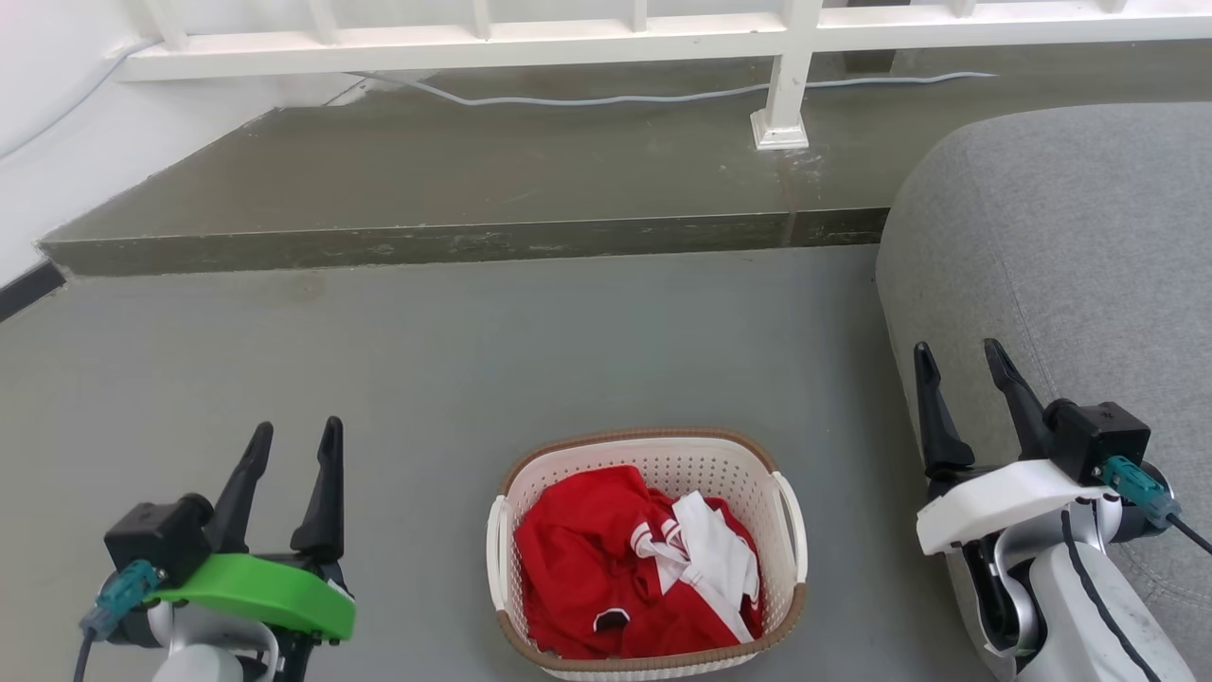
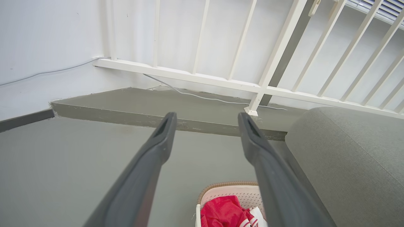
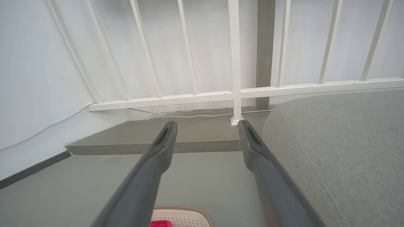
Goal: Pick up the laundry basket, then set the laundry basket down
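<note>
The laundry basket (image 1: 788, 559) stands on the grey floor near the bottom middle of the head view: cream-white, perforated, brown rim, white side handles, holding red and white clothes. My left gripper (image 1: 294, 434) is open to its left, well apart from it. My right gripper (image 1: 958, 353) is open to its right, raised in front of the sofa. In the left wrist view the basket (image 2: 235, 192) sits low between my open left gripper (image 2: 206, 117) fingers. The right wrist view catches the basket rim (image 3: 195, 210) at the bottom edge below my open right gripper (image 3: 207, 126).
A grey sofa (image 1: 1070, 246) fills the right side, close to the right arm. A raised concrete step (image 1: 454, 242) runs across behind the floor, with a white railing (image 1: 786, 85) and a cable (image 1: 587, 98) on it. A white wall (image 1: 38, 114) stands at the left.
</note>
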You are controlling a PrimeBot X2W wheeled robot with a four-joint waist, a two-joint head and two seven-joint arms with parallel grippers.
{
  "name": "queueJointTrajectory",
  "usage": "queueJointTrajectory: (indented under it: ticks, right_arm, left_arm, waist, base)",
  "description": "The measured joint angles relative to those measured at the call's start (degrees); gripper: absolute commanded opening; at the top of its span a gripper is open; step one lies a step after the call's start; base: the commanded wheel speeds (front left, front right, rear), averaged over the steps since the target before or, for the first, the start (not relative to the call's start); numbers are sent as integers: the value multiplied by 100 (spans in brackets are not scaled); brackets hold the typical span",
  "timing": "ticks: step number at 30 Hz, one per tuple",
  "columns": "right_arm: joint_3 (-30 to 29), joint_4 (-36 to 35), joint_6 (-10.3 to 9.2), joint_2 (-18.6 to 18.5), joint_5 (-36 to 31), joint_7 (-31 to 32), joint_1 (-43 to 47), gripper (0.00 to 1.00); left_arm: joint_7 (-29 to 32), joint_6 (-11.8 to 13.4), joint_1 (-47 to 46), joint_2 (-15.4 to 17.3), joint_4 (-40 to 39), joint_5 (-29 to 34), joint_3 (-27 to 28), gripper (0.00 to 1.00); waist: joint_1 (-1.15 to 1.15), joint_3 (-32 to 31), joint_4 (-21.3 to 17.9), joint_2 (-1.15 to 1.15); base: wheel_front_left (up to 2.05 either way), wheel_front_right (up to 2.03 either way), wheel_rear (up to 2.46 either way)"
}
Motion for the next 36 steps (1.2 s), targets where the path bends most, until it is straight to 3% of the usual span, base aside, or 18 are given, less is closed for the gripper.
queueJointTrajectory:
  ticks: [13, 14, 24, 36]
  right_arm:
    - [-85, -18, 54, 65, -57, 0, 110, 100]
    - [-92, -18, 56, 68, -58, 0, 113, 0]
    - [-143, 259, 54, 163, 107, 62, 334, 0]
    - [-425, 358, 151, 181, 1134, 389, 272, 0]
  left_arm:
    - [0, 0, 164, -45, -104, 168, -3, 100]
    - [0, 0, 174, -48, -107, 164, -19, 0]
    - [36, 0, 305, -189, 129, 13, -91, 0]
    - [265, 0, 305, -224, 121, -886, 62, 0]
  waist:
    - [0, -25, -23, 0]
    - [0, -23, -25, 0]
    - [0, -32, -23, 0]
    - [0, -52, -8, 0]
  base:
    - [0, 0, 0]
    - [0, 0, 0]
    - [0, 0, 0]
    - [0, 0, 0]
